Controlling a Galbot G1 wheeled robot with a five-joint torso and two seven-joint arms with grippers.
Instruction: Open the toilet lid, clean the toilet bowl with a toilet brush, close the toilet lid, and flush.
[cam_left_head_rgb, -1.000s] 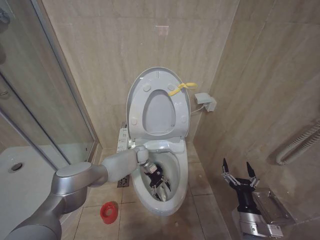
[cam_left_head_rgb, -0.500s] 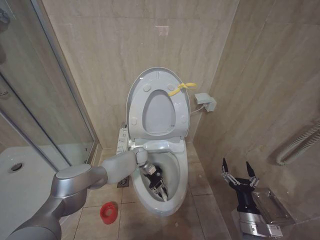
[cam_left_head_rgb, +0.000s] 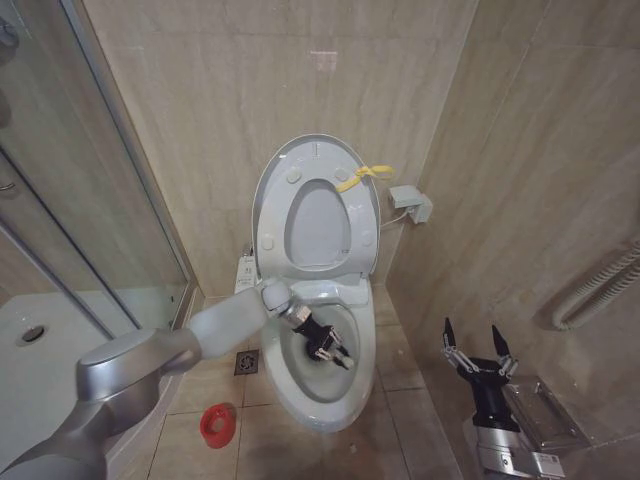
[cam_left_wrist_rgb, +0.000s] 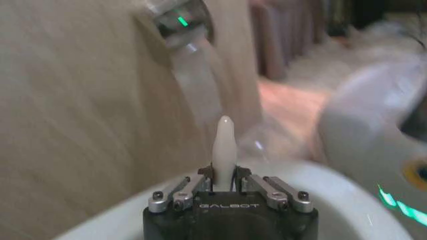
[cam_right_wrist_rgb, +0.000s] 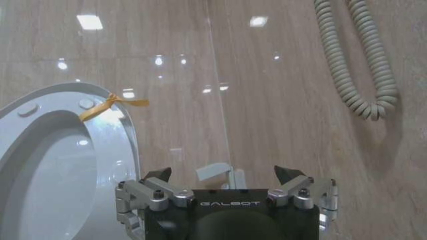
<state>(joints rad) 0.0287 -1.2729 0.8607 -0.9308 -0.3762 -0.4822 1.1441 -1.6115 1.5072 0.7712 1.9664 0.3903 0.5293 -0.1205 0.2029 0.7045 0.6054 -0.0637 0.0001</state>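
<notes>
The toilet lid (cam_left_head_rgb: 318, 158) stands upright against the wall, a yellow ribbon (cam_left_head_rgb: 362, 176) tied to its rim; the ring seat is raised against it. Below, the toilet bowl (cam_left_head_rgb: 290, 400) is uncovered. My left gripper (cam_left_head_rgb: 335, 354) reaches into the bowl over its middle. In the left wrist view the left gripper (cam_left_wrist_rgb: 225, 176) is shut on the white handle of the toilet brush (cam_left_wrist_rgb: 225, 142); the bristle head is hidden. My right gripper (cam_left_head_rgb: 478, 346) hangs open and idle at the lower right, and from the right wrist view it (cam_right_wrist_rgb: 227, 175) faces the wall.
A red cup holder (cam_left_head_rgb: 217, 424) sits on the floor left of the bowl, near a floor drain (cam_left_head_rgb: 247, 362). The glass shower door (cam_left_head_rgb: 80, 200) and shower tray (cam_left_head_rgb: 40, 370) are at left. A white wall box (cam_left_head_rgb: 412, 204) and coiled hose (cam_right_wrist_rgb: 353, 60) are at right.
My left gripper has lifted with the brush from the front of the bowl toward its middle and right side. The right arm has not moved.
</notes>
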